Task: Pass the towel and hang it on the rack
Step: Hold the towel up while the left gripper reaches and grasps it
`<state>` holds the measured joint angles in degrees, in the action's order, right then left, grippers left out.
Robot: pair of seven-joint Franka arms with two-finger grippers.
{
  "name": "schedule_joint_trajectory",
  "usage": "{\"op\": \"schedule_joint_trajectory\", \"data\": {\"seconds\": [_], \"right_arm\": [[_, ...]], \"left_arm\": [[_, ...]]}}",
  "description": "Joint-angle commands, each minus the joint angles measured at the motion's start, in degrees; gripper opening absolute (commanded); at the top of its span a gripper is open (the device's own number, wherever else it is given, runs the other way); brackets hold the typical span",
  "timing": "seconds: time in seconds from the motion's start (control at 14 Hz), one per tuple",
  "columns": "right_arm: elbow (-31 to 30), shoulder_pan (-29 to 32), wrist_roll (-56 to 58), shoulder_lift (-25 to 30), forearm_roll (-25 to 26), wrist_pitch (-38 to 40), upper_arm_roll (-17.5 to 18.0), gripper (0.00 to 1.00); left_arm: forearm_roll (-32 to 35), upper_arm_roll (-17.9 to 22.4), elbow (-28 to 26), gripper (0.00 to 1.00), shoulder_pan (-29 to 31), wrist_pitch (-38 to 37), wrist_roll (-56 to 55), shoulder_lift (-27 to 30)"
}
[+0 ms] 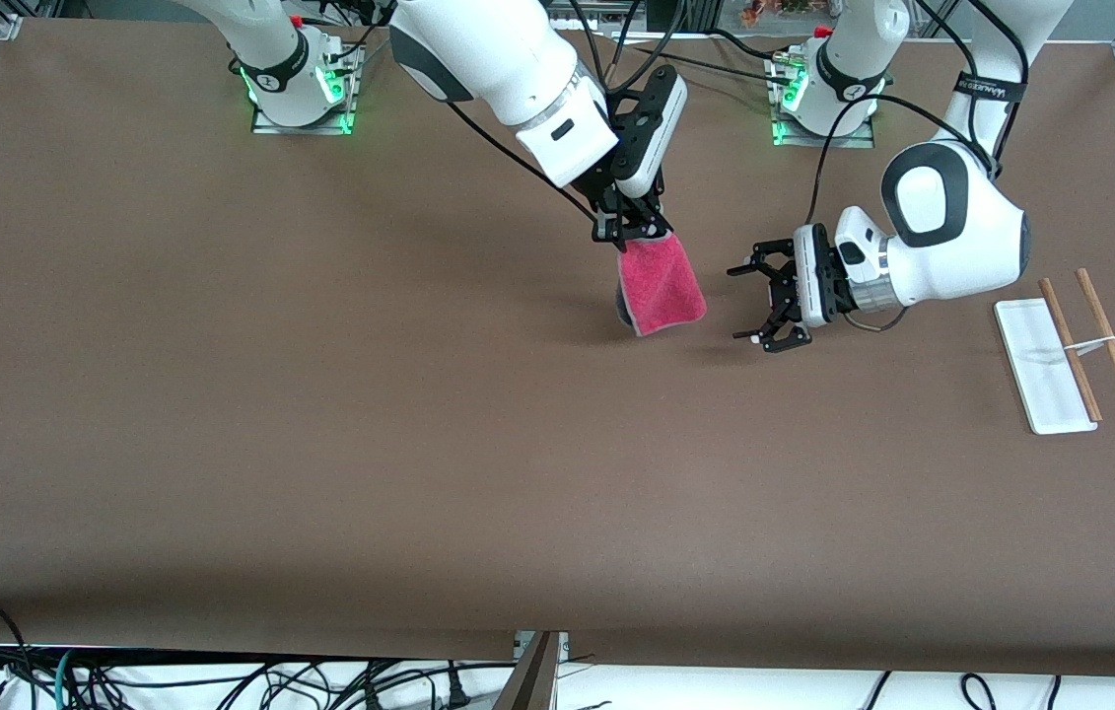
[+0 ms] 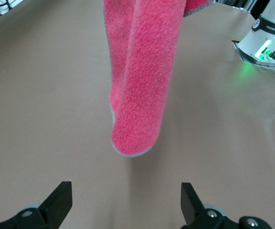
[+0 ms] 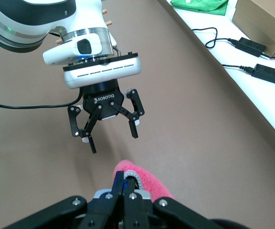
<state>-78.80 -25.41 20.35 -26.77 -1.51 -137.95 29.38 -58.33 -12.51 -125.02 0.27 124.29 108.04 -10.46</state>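
The towel (image 1: 662, 286) hangs pink side out over the middle of the brown table (image 1: 320, 444), its top edge pinched in the right pincer (image 1: 628, 229). Just beside it, toward the left arm's end, the left pincer (image 1: 759, 301) faces it with fingers spread wide and nothing between them. The rack (image 1: 1070, 350) stands upright near that same end of the table, well apart from the towel.

Brown table (image 1: 320, 444); black cables (image 1: 222, 680) on white floor; cardboard box (image 3: 266, 19) on ledge
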Motion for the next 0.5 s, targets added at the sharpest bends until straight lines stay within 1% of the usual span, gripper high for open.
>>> {"op": "schedule_joint_trajectory", "data": {"seconds": [0.0,0.29,0.43], "right_arm": [[1.6,-0.6,-0.9,-0.9,0.3,-0.2,0.0,0.00],[1.7,-0.5,-1.0,-0.9,0.3,-0.3,0.1,0.00],[2.5,-0.5,-1.0,-0.9,0.2,-0.3,0.1,0.00]], "left_arm": [[-1.8,-1.0,-0.4,1.00,-0.1,2.5,2.7,0.3],[-3.5,-4.5,-0.1,1.00,-0.5,6.9,2.0,-0.4],[-3.5,-4.8,-0.1,1.00,-0.6,8.1,1.1,-0.7]]}}
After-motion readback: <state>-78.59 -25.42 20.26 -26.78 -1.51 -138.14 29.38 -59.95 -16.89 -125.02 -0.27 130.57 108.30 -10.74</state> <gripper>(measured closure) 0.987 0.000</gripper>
